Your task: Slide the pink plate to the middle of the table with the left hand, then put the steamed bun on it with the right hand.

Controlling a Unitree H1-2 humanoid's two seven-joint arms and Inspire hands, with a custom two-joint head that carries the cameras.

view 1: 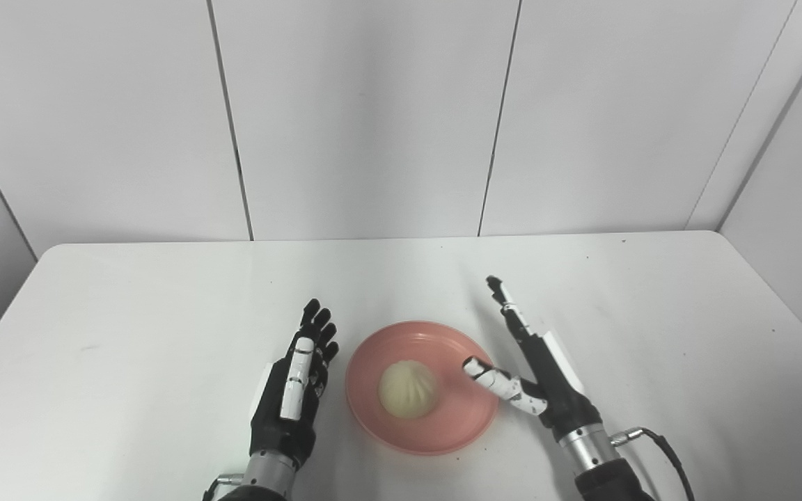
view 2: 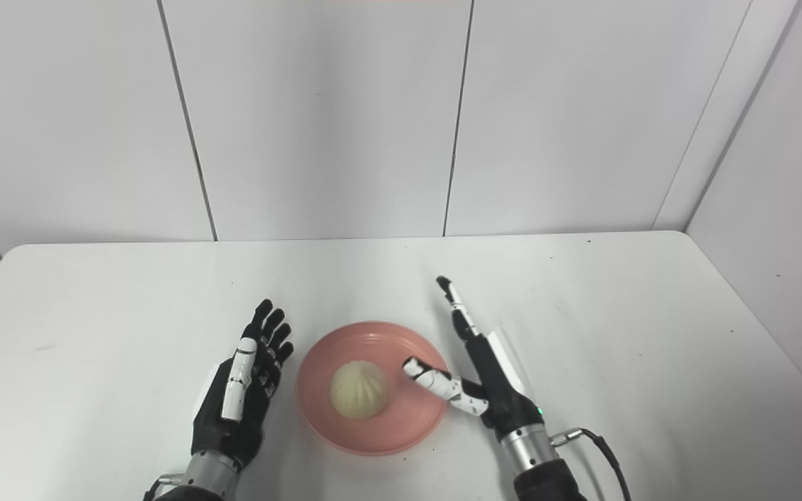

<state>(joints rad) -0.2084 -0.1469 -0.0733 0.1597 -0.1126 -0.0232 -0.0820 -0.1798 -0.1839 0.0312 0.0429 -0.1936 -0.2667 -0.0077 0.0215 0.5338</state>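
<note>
Left robot hand [view 1: 294,390]: rests edge-up on the bench just beside the plate's left rim; fingers straight and together-ish, apart from the rim; holds nothing; released
Pink plate [view 1: 443,431]: round, shallow, salmon-pink; lies flat near the front middle of the bench, between the two hands; touching neither palm so far as can be seen
Steamed bun [view 1: 408,390]: pale, pleated, round; sits on the plate, a little left of its centre; upright, pleats on top
Right robot hand [view 1: 537,362]: just beside the plate's right rim; fingers stretched forward and up, thumb reaching in over the rim toward the bun but short of it; grasps nothing; released
Bench [view 1: 129,313]: white top with rounded far corners; faint specks and smudges; grey wall panels behind
Step in hand: judged as the close of the task; plate looks already centred and the bun already placed; the right hand appears to have let go
Next move: judged to call for little; draw the right thumb back clear of the rim without nudging the plate; both hands may then retire toward the front edge
Hidden or unclear: both forearms cut off by the bottom edge; left palm turned from view; whether the right thumb tip touches the plate's surface cannot be told; a cable at the right wrist runs out of frame
</note>
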